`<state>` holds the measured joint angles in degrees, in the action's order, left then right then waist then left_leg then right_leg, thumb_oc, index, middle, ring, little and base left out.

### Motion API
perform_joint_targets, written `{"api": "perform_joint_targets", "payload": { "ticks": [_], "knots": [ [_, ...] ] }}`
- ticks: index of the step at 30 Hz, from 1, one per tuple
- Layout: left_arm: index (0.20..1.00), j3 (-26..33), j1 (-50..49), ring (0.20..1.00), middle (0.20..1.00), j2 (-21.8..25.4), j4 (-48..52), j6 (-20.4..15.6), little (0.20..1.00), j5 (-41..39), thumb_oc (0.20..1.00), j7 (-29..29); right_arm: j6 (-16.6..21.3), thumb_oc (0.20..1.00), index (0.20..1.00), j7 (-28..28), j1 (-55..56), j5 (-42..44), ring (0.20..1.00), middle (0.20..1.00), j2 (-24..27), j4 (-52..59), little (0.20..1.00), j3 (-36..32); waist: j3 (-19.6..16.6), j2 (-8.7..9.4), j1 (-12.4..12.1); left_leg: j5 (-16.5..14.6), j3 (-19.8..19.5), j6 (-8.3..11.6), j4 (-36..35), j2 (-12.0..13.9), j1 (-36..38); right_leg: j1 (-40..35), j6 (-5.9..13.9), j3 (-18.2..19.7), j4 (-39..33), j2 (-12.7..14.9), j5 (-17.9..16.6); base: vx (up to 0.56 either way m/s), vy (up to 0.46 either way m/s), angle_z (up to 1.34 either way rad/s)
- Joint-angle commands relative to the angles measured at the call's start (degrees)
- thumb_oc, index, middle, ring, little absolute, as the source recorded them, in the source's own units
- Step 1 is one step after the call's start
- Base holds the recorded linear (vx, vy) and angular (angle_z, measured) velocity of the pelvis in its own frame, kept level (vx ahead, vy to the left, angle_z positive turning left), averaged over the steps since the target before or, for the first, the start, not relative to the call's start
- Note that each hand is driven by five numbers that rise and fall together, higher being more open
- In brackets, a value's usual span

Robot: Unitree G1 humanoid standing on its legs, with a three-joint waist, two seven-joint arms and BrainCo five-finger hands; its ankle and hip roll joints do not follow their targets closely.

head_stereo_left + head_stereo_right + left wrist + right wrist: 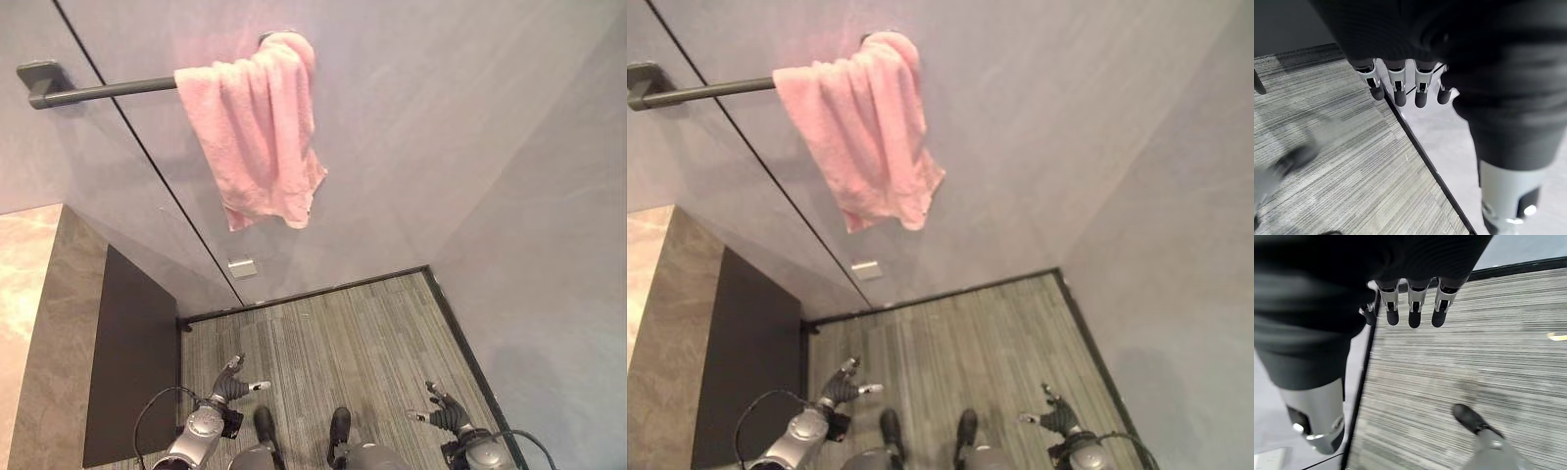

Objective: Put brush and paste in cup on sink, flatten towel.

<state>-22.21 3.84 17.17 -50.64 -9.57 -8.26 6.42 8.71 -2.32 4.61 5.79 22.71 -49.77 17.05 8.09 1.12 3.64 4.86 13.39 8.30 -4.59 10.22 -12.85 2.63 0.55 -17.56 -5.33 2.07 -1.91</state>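
**Towel hangs high, both hands hang low**

Start close in. The left hand (pixel 233 384) hangs down low over the striped floor (pixel 333 333). Its fingers (pixel 1396 90) point down, loose and fully spread, and they hold nothing. The right hand (pixel 443 409) hangs low on the other side. Its fingers (pixel 1410 316) are loose too, with nothing in them.

Just beside the left hand, on its outer side, stands a dark cabinet side (pixel 132 362) with a stone counter top (pixel 24 294) above it. I cannot see a brush, paste, cup or sink here.

Now look far. The pink towel (pixel 257 132) is well up and ahead of both hands, on the grey wall (pixel 421 127). It hangs over the end of a dark bar (pixel 103 91). The bar runs sideways, off toward the left hand's side. The towel is bunched up at the bar's end and droops down in folds, so it is not flat yet.

The towel sits a bit more to the left hand's side than the right's, so I think the left hand is nearer. Either hand would have to lift a long way up and reach forward. Then the towel would need spreading sideways along the bar.
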Motion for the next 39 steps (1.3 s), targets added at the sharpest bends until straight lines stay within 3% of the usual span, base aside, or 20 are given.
{"api": "perform_joint_targets", "payload": {
  "ticks": [1,4,5,7,9,10,15,18,25,32,39],
  "knots": [
    [1.000,-0.37,-0.03,1.000,1.000,2.94,3.41,-1.33,1.000,4.91,1.000,-0.25,0.83,1.000,1.000,-0.03,-0.13,-2.60,1.000,1.000,0.91,2.80,1.000,0.66,-2.27,0.49,-0.81,4.30,-1.22,-5.20,3.57,-6.19,1.79,-4.86,7.39,7.97,8.73,7.04,0.85,0.27,0.259,-0.48],
    [1.000,-0.32,-0.38,1.000,1.000,3.73,3.64,-1.16,1.000,5.37,1.000,-0.45,0.82,1.000,1.000,-0.04,-1.21,-0.24,1.000,1.000,-0.70,1.90,1.000,-0.31,-2.60,1.05,-1.30,1.74,-1.04,-7.45,4.12,-7.96,3.61,-2.77,7.85,9.74,16.25,8.54,-0.37,0.22,0.294,-0.47],
    [1.000,-0.18,-0.03,1.000,1.000,4.12,3.16,-0.93,1.000,5.57,1.000,-0.06,0.85,1.000,1.000,-0.31,-2.90,-0.33,1.000,1.000,-1.39,1.77,1.000,0.73,-1.79,1.31,-1.64,0.22,-0.65,-8.96,3.98,-8.97,5.88,0.51,8.22,9.55,23.75,9.80,-3.60,0.13,0.328,-0.18],
    [1.000,0.05,0.29,1.000,1.000,4.61,3.40,-0.81,1.000,4.94,1.000,0.20,1.00,1.000,1.000,-0.27,-3.67,-0.30,1.000,1.000,-1.80,4.10,1.000,1.58,-0.66,0.93,-1.74,-0.31,0.03,-9.80,3.33,-8.80,7.85,3.25,8.45,7.56,29.68,10.06,-6.65,0.13,0.263,0.02],
    [1.000,-0.06,0.09,1.000,1.000,4.95,3.49,-0.53,1.000,5.66,1.000,-0.40,1.12,1.000,1.000,0.27,-3.27,-0.33,1.000,1.000,-1.58,6.45,1.000,1.99,-0.05,1.05,-0.97,-1.05,-1.24,-10.05,2.97,-9.21,9.65,5.07,8.57,9.27,32.59,7.66,-5.48,0.19,0.123,0.18],
    [1.000,-0.31,0.07,1.000,1.000,5.02,3.39,-0.60,1.000,6.05,1.000,-0.47,1.28,1.000,1.000,0.52,-2.85,-0.07,1.000,1.000,-1.32,7.61,1.000,1.98,0.01,1.07,-0.38,-1.10,-2.04,-10.03,2.69,-9.47,10.37,6.53,8.12,10.83,31.85,5.78,-4.52,0.20,0.075,0.35],
    [1.000,-0.65,-0.60,1.000,1.000,5.42,3.66,-1.10,1.000,7.15,1.000,-0.63,1.74,1.000,1.000,0.69,-1.36,0.70,1.000,1.000,-0.13,11.39,1.000,0.69,-0.58,1.22,0.31,-2.00,-3.24,-9.45,2.21,-9.59,11.94,7.68,8.33,9.28,23.52,7.17,-5.95,0.16,-0.011,0.37],
    [1.000,-0.87,0.01,1.000,1.000,6.32,4.59,-1.26,1.000,10.38,1.000,-0.08,2.44,1.000,1.000,0.65,-0.25,0.98,1.000,1.000,1.80,15.70,1.000,-1.40,-0.64,2.66,1.85,-3.32,-6.31,-9.00,3.03,-10.42,13.65,8.10,9.87,14.48,15.06,6.01,-9.29,0.18,-0.087,0.47],
    [1.000,1.81,-3.32,1.000,1.000,8.32,9.85,-1.81,1.000,10.30,1.000,-0.27,3.50,1.000,1.000,0.29,0.97,1.89,1.000,1.000,4.82,19.31,1.000,-6.54,-3.99,3.97,0.56,-3.45,-6.71,-8.29,1.92,-10.22,14.53,2.45,10.41,13.26,7.74,6.66,-10.64,0.11,-0.079,0.27],
    [1.000,6.13,-6.52,1.000,1.000,13.38,20.13,-2.40,1.000,10.91,1.000,-0.25,4.31,1.000,1.000,0.24,1.08,4.58,1.000,1.000,9.36,25.61,1.000,-13.42,-5.49,3.97,-0.41,-2.78,-7.78,-7.12,-0.08,-8.97,15.52,-0.37,9.87,11.70,4.59,5.64,-8.07,0.07,-0.064,0.02],
    [1.000,8.19,-5.45,1.000,1.000,19.64,33.49,-3.85,1.000,2.27,1.000,-4.33,5.36,1.000,1.000,5.11,-2.62,12.96,1.000,1.000,17.83,33.10,1.000,-15.33,-6.11,3.35,-0.73,-2.51,-8.11,-6.12,-0.40,-7.89,15.77,-1.63,9.07,10.51,3.75,4.96,-5.64,0.04,-0.047,0.08]
  ]
}}
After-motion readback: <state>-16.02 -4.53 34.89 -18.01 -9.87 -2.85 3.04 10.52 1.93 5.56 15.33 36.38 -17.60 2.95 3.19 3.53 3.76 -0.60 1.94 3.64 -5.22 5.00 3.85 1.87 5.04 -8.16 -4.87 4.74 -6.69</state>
